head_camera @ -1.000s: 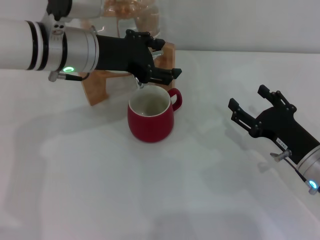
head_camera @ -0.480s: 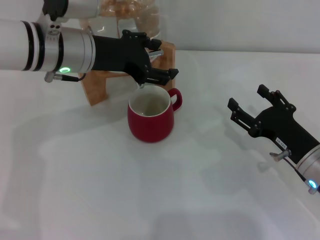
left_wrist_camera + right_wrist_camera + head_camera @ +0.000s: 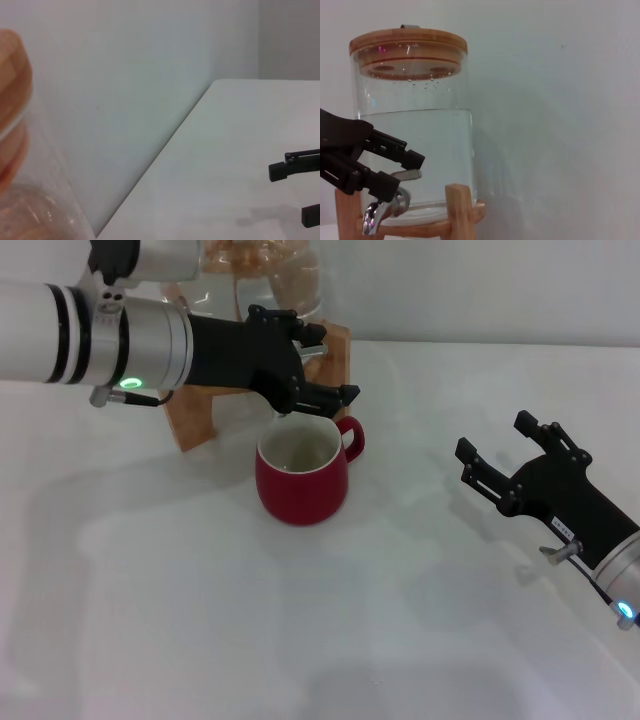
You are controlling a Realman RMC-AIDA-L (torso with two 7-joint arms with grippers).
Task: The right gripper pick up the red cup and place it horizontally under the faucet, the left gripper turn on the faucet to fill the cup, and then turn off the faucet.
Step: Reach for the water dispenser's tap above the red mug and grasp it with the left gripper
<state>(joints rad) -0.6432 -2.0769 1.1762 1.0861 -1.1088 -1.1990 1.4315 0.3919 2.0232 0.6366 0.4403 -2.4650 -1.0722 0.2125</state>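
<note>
Red cup (image 3: 301,470): upper centre of the head view, upright on the white worktop (image 3: 300,640), mouth up, cream inside, loop handle toward the right of the frame. Judged rigid glazed ceramic, moderately heavy, slick and chippable. No water level is discernible. Best hold is judged to be across the body or rim opposite the handle; the handle loop looks small for a claw.

Faucet (image 3: 382,207): chrome spout down-turned directly above the cup's mouth, lever (image 3: 406,174) just above it, on a glass jar (image 3: 415,150) about 2/3 full, bamboo lid, wooden stand (image 3: 457,212). Lever is judged small, stiff and smooth, so it needs a push squarely on its tip. The jar is judged heavy and breakable, and a sideways shove could shift it on the stand.

Left hand (image 3: 318,365): upper centre of the head view, at the faucet. In the right wrist view its 2 fingers (image 3: 395,150) stand apart, 1 above and 1 below the lever; contact cannot be confirmed.

Right hand (image 3: 500,455): right of the head view, well apart from the cup, fingers spread, holding nothing.

Room: broad bare worktop below and right of the cup. Space is tight above the cup, where hand, spout and stand crowd together. The wall lies close behind the jar.
</note>
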